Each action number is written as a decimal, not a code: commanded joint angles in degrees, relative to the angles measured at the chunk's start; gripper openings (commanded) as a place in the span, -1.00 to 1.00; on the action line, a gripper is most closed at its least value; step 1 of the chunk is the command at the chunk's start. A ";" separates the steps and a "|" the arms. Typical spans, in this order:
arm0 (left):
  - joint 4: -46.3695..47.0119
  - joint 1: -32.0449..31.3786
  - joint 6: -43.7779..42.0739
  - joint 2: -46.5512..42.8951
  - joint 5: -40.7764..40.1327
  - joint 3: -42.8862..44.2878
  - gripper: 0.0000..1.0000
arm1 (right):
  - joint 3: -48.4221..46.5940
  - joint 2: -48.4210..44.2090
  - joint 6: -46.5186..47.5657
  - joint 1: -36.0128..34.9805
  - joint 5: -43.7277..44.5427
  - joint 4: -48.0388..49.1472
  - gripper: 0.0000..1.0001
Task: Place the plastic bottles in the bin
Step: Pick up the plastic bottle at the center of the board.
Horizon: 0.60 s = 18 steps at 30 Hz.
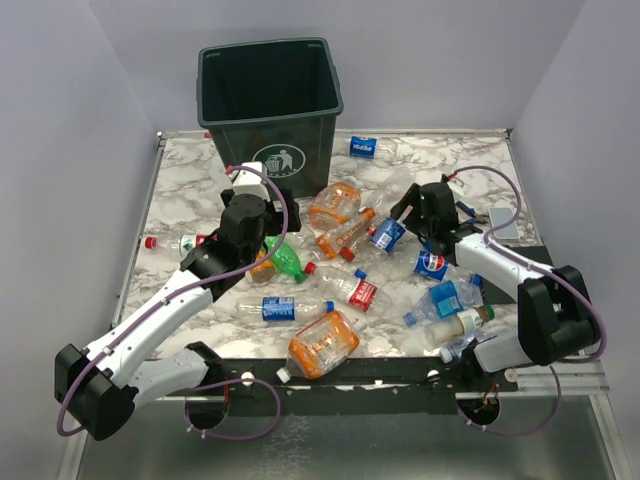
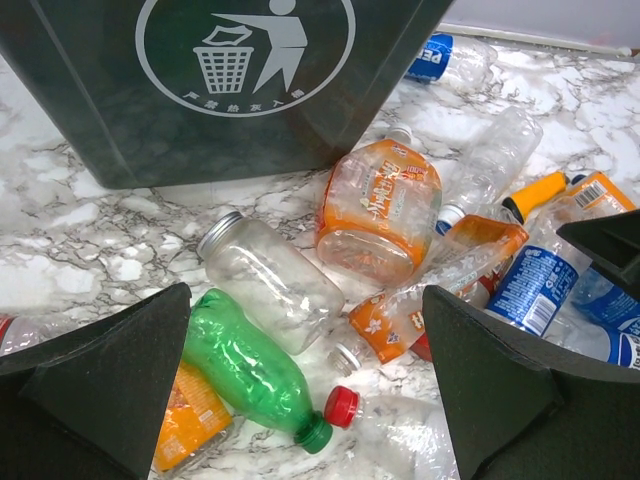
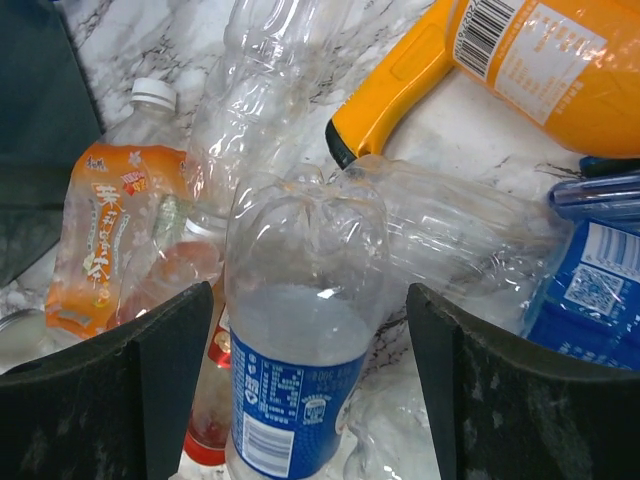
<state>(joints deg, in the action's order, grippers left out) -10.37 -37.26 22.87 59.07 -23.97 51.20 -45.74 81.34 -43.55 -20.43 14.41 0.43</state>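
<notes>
The dark green bin [image 1: 268, 100] stands at the back of the marble table; its litter symbol fills the top of the left wrist view [image 2: 245, 45]. Plastic bottles lie scattered in front of it. My left gripper [image 1: 265, 232] [image 2: 305, 325] hangs open above a green bottle [image 2: 245, 365], a clear silver-capped one [image 2: 270, 280] and a red-capped one [image 2: 400, 430]. An orange bottle [image 2: 380, 205] lies beyond them. My right gripper [image 1: 405, 215] [image 3: 310, 300] is open, its fingers on either side of a clear blue-labelled bottle [image 3: 300, 340] [image 1: 388, 235], with gaps on both sides.
More bottles lie near the front edge: an orange-tinted one [image 1: 322, 345], a blue-labelled one [image 1: 285, 308] and a red-labelled one [image 1: 352, 288]. A red-capped bottle [image 1: 175, 242] sits far left and a blue-labelled one [image 1: 365, 147] right of the bin. A grey block [image 1: 503, 222] lies at the right.
</notes>
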 commanded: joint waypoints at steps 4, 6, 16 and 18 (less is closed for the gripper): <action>1.07 -0.31 -0.49 -0.45 1.29 -0.30 0.98 | -2.90 5.67 -1.26 0.56 -3.22 2.63 0.59; 1.02 -0.36 -0.55 -0.36 1.42 -0.29 0.98 | -2.97 6.49 -1.27 0.62 -3.54 2.67 0.58; 1.05 -0.36 -0.55 -0.52 1.74 -0.22 0.98 | -2.89 6.37 -1.12 0.65 -5.08 3.46 0.12; 1.01 -0.35 -0.55 -0.53 1.69 -0.22 0.98 | -3.02 4.88 -0.84 0.65 -5.28 3.04 0.01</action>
<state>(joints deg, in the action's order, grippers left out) -10.35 -37.26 22.85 59.09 -23.38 51.18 -47.57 88.23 -44.34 -20.14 10.57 2.85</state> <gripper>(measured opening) 0.991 0.616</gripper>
